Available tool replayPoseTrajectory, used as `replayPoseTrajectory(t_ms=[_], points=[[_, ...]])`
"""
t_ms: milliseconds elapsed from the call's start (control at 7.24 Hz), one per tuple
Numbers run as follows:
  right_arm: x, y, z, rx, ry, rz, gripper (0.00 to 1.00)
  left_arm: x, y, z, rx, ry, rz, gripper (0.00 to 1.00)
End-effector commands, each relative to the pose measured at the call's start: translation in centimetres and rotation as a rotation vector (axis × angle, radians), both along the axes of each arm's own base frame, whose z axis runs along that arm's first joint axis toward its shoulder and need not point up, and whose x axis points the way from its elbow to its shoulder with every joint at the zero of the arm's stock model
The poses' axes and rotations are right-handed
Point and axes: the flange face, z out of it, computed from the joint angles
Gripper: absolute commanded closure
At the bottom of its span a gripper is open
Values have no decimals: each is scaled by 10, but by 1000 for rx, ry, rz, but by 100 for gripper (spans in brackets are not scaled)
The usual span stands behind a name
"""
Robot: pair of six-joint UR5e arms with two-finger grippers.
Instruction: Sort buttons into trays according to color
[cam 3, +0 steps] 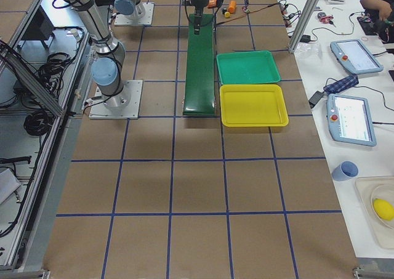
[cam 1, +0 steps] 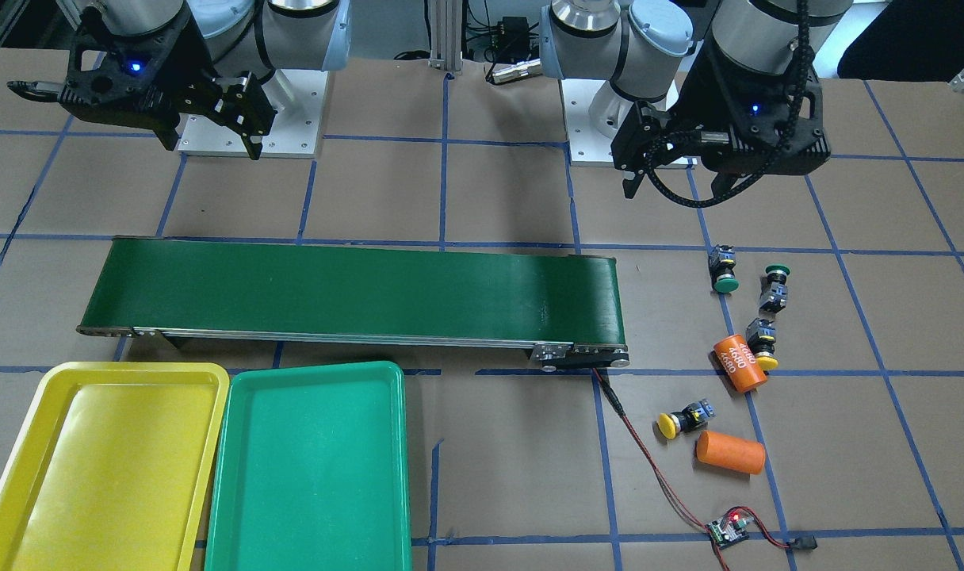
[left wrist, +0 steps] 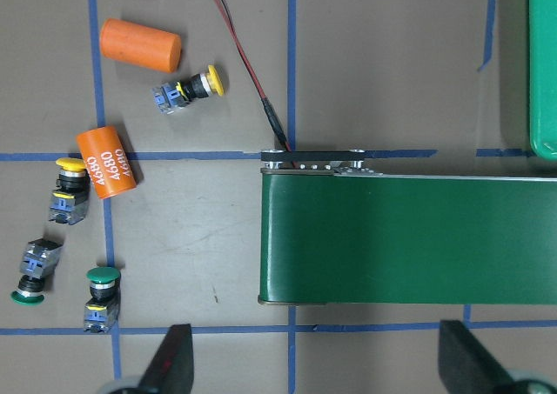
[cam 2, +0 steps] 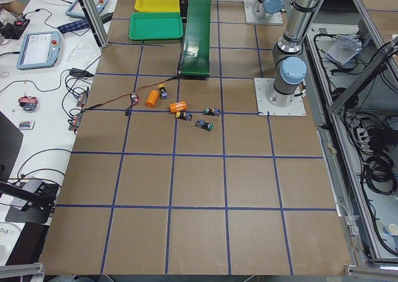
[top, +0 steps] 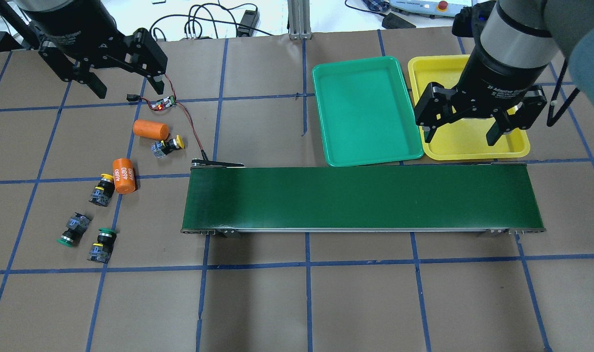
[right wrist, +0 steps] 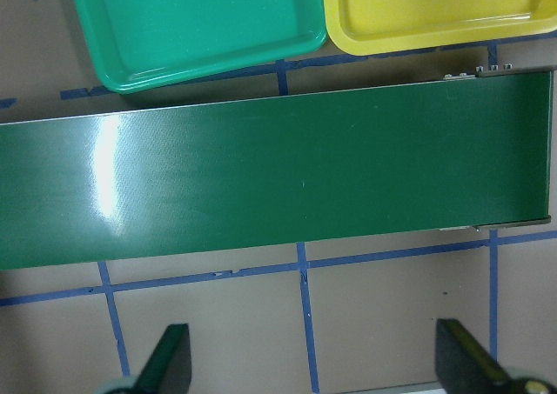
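Note:
Four buttons lie on the table's left side, left of the conveyor. One yellow button [top: 167, 145] lies beside a plain orange cylinder, and another yellow button [top: 101, 188] touches the cylinder marked 4680. Nearer the front lie one green button [top: 74, 230] and another green button [top: 103, 244]. The green tray [top: 365, 107] and the yellow tray [top: 434, 73] sit side by side beyond the belt's right half, both with nothing in them. My left gripper [top: 126, 88] hangs open high above the far left. My right gripper [top: 460, 134] hangs open over the belt's right half.
A long dark green conveyor belt [top: 360, 198] crosses the middle. A plain orange cylinder [top: 150, 129] and the marked one [top: 123, 176] lie among the buttons. A small circuit board [top: 162, 103] with a red light feeds wires to the belt's left end.

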Motion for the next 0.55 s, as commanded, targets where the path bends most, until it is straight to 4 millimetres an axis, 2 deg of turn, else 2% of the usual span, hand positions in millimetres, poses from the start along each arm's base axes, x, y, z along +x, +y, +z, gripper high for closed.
replayPoseTrajectory(t_ms=[0, 138, 276, 414], points=[[0, 1, 2, -5, 0, 2, 0, -3, 2, -5, 9, -2, -4, 0], [0, 7, 10, -31, 0, 0, 0, 2, 1, -7, 5, -2, 2, 0], [0, 8, 11, -31, 0, 2, 0, 20, -13, -19, 23, 3, 22, 0], [0, 8, 10, -30, 0, 8, 0, 61, -46, -39, 34, 12, 88, 0]])
